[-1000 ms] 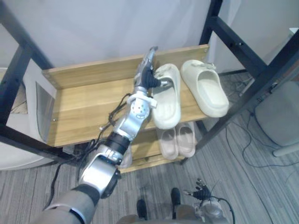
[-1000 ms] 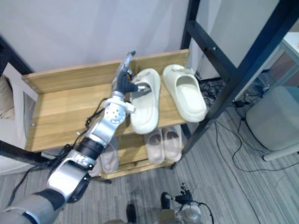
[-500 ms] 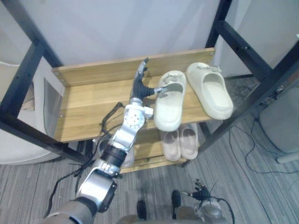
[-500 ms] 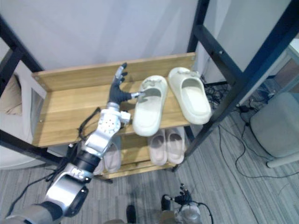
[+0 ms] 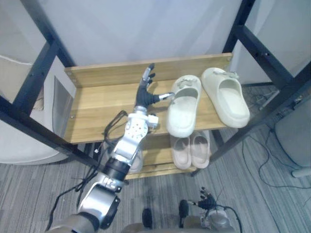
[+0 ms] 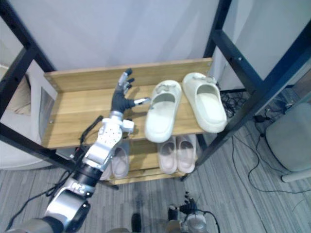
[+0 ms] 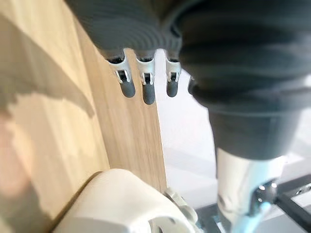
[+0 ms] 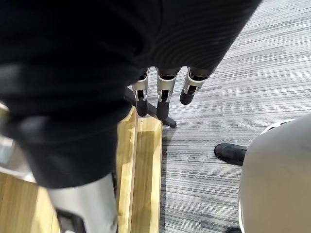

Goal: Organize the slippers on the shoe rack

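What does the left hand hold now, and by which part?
Nothing. The left hand is open beside the nearer cream slipper, thumb toward its strap.

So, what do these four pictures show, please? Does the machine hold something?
It is a humanoid robot with two hands. Two pictures come from its head, looking down; two come from cameras on its wrists. Before it stands a wooden rack. On the top shelf lie the left slipper and the right slipper, both cream; a pinkish pair lies below. The left hand is open over the top shelf, thumb at the left slipper's edge, holding nothing. The right hand hangs low over the carpet, also open.
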Tool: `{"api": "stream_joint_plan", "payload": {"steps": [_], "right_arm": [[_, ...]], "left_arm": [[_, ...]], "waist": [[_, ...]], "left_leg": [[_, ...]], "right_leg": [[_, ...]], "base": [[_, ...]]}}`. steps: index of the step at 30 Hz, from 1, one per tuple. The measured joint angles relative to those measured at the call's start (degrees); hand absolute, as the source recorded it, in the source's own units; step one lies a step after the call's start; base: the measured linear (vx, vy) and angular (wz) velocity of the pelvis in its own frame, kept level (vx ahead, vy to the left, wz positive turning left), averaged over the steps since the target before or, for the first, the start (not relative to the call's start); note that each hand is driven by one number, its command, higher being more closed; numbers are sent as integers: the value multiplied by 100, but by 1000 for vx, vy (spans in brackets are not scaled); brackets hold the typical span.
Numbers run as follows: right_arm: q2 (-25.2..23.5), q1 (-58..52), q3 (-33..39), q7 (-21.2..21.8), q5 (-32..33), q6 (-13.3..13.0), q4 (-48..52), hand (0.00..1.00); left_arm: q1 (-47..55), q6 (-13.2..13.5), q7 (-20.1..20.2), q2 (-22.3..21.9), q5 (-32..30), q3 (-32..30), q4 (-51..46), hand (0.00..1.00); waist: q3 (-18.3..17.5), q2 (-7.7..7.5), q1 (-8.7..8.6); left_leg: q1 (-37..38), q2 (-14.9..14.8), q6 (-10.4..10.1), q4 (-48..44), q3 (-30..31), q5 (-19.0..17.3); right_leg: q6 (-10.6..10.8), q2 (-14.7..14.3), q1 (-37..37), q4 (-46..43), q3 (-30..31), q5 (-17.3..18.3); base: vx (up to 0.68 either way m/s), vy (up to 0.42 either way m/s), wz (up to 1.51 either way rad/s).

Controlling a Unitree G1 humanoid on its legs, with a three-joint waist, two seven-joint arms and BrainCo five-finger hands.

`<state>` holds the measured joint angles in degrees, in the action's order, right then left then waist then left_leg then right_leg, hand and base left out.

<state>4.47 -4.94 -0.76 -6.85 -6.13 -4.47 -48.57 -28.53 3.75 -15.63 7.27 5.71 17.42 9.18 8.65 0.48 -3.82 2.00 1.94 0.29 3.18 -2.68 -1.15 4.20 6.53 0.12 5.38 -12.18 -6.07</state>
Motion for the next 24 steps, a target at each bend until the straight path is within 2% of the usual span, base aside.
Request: {"api": "stream_joint_plan", "payload": {"steps": [3, 8, 15, 24], "right_arm": [[-2, 2, -10, 1, 0, 38, -69, 0], [4, 17, -61, 0, 2, 49, -161, 0], [3, 13, -191, -2, 2, 49, -210, 0], [10, 34, -291, -7, 1, 49, -279, 0]], "left_arm": [[350, 23, 137, 46, 318, 146, -108, 0], [590, 54, 257, 85, 511, 389, -247, 0], [760, 85, 475, 76, 570, 796, -386, 0], [802, 99, 638, 20, 790, 1357, -511, 0]], "waist": [[-24, -40, 60], [-44, -67, 94], [-130, -138, 104], [-180, -127, 114]], "left_leg": [[-5, 8, 0, -19, 8, 0], [-15, 45, 19, -22, 21, 12], [-25, 63, 27, -19, 64, 17], [-22, 67, 28, -13, 105, 18]], "right_leg": [[1, 13, 9, 6, -6, 2], [13, 54, 11, 7, -12, 12], [33, 70, 20, 6, -36, 41], [49, 75, 40, -4, -104, 64]], "base": [[-42, -8, 1], [-43, 2, 2], [-27, 0, 4], [-3, -5, 3]]}}
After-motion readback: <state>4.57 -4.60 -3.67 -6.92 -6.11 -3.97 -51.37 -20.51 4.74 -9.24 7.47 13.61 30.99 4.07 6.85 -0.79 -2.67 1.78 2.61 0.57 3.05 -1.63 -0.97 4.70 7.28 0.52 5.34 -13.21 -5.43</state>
